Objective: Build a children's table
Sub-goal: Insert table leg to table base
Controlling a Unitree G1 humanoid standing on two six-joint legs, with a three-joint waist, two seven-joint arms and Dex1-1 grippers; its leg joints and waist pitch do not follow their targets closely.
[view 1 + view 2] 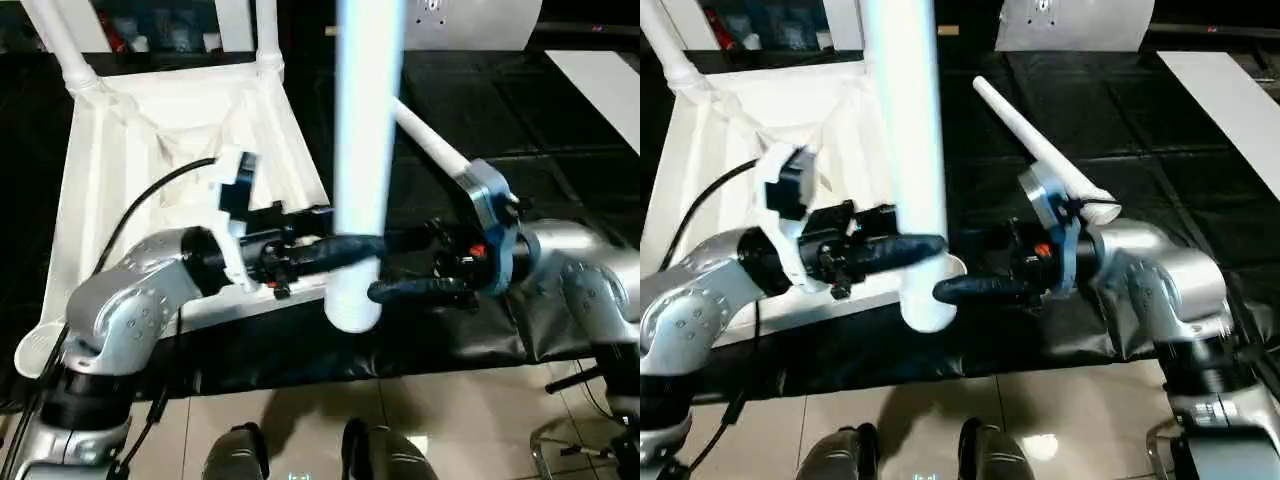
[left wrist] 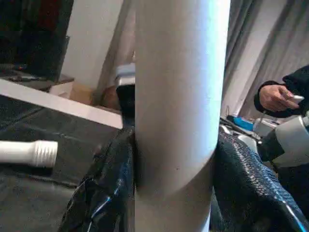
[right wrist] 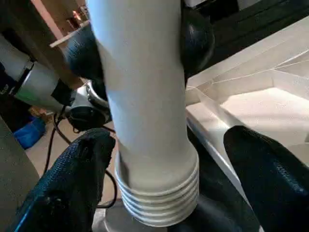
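Left eye view puts an upright white leg (image 1: 366, 150) right in front of me, rising out of the top of the picture with its ribbed lower end hanging just above the near edge of the black-covered table (image 1: 560, 120). My left end effector (image 1: 330, 250) reaches in from the left and clamps this leg between its two black fingers; the left wrist view shows the fingers (image 2: 104, 193) pressed against both sides of the tube, so this is the holding grip. I judge the leg is kept vertical so its ribbed end can be lowered into a socket.

My right end effector (image 1: 420, 265) comes in from the other side at about the same height. In the right wrist view its fingers (image 3: 72, 179) stand wide, apart from the tube on either side, just at the ribbed collar, so it brackets the leg without gripping, probably to steady or guide that end.

The tabletop (image 1: 120, 180) lies upside down on the table to the left, ribs up, with two legs (image 1: 60, 45) already standing in its far corner sockets. The near corner socket (image 1: 40, 350) is open. A spare leg (image 1: 1040, 150) lies on the cloth beyond my right forearm, ribbed end nearest me. A person's hand (image 2: 275, 96) holding something small shows in the background
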